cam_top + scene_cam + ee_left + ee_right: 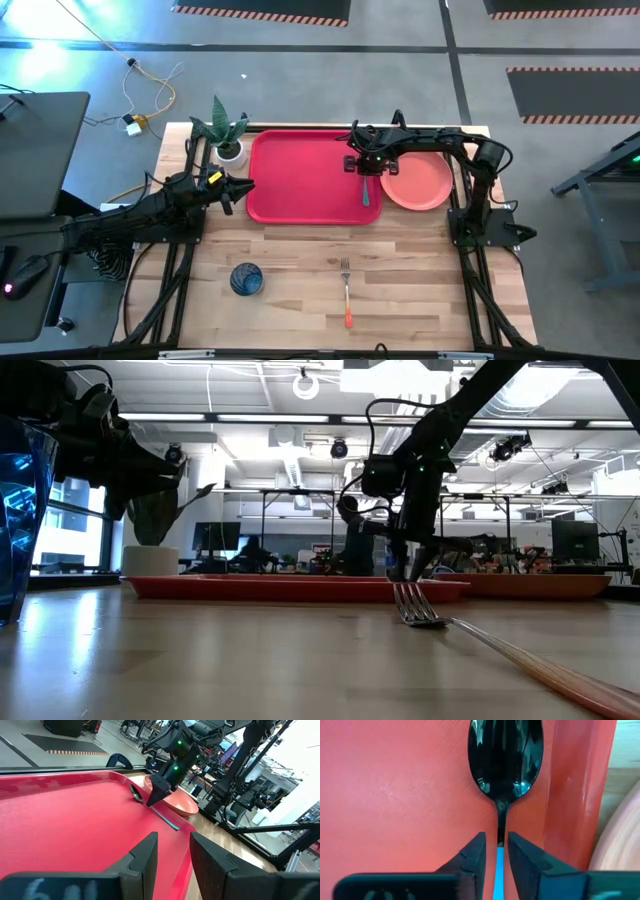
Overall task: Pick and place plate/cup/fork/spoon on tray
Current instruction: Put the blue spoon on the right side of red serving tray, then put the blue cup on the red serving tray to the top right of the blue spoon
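The teal-handled spoon (366, 192) lies flat on the red tray (300, 175), close to its right rim, with its bowl (505, 760) toward the far edge. My right gripper (495, 837) points down over it. Its fingers are slightly open and stand on either side of the spoon's neck, with red tray showing between them and the handle. The pink plate (417, 182) rests on the table just right of the tray. My left gripper (235, 190) hovers open and empty at the tray's left edge. The blue cup (246, 278) and the orange-handled fork (346, 290) rest on the table near the front.
A white pot with a green plant (225, 135) stands at the tray's far left corner. Bare wood lies between the tray and the table's near edge, around the cup and the fork. In the low view the fork's tines (420, 605) show in front of the tray.
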Controlling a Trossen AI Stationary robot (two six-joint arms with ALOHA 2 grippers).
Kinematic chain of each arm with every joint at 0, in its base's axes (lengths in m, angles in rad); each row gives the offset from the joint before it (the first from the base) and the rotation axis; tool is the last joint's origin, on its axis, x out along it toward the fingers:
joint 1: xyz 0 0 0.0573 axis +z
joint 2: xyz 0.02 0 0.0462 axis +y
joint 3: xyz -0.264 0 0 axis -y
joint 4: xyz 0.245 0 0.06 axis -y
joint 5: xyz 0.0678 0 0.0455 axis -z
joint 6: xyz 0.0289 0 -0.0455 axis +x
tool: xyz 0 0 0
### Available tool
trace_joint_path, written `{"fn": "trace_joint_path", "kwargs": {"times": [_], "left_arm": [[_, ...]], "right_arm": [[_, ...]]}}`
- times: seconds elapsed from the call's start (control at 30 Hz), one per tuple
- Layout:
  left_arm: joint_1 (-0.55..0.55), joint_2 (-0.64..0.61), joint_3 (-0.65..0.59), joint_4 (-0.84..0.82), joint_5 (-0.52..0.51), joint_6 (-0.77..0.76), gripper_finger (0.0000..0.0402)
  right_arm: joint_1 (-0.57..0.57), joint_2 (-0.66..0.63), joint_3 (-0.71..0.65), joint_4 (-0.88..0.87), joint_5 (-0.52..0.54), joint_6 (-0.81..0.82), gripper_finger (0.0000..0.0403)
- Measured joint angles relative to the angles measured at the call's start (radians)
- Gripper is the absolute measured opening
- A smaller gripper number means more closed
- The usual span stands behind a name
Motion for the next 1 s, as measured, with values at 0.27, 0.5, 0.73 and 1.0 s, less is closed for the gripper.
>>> {"fn": "trace_joint_path", "kwargs": {"times": [0.27,0.5,0.73,1.0], "left_arm": [[0.000,0.000,0.000,0.000,0.000,0.000,0.0104],[0.000,0.000,0.000,0.004,0.003,-0.034,0.0104],[0.000,0.000,0.018,0.012,0.074,-0.079,0.0104],[0.000,0.000,0.161,0.009,0.134,-0.077,0.0104]], "right_arm": [[0.000,0.000,0.000,0.000,-0.004,0.016,0.0092],[0.000,-0.026,0.000,-0.007,-0.012,0.016,0.0092],[0.008,-0.096,0.000,-0.021,-0.011,0.016,0.0092],[0.076,-0.189,0.000,-0.004,-0.013,0.020,0.0092]]}}
